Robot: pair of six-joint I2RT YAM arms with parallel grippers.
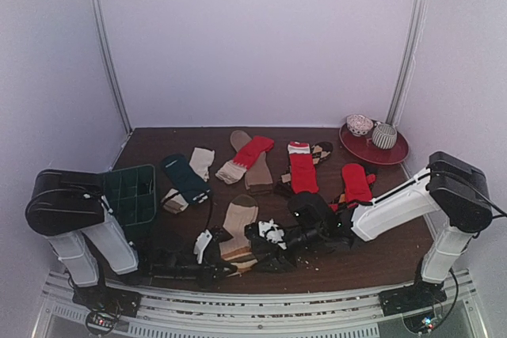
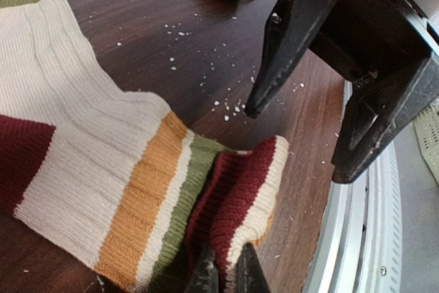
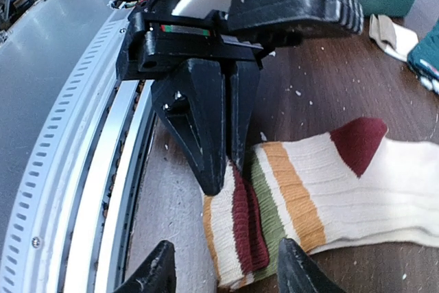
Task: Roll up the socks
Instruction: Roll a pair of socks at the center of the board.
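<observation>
A cream sock with maroon, orange and green stripes lies flat near the table's front edge. Its cuff is bunched up between the fingers of my left gripper, which is shut on it. In the right wrist view the same sock stretches off to the right, with the left gripper pinching the cuff from above. My right gripper is open, one fingertip on each side of the cuff, touching nothing. From above, the sock lies between the left gripper and the right gripper.
Other socks lie further back: red ones, a dark teal one, a cream one. A green gridded tray stands at the left. A red plate with two round patterned things sits back right. The metal rail runs along the front edge.
</observation>
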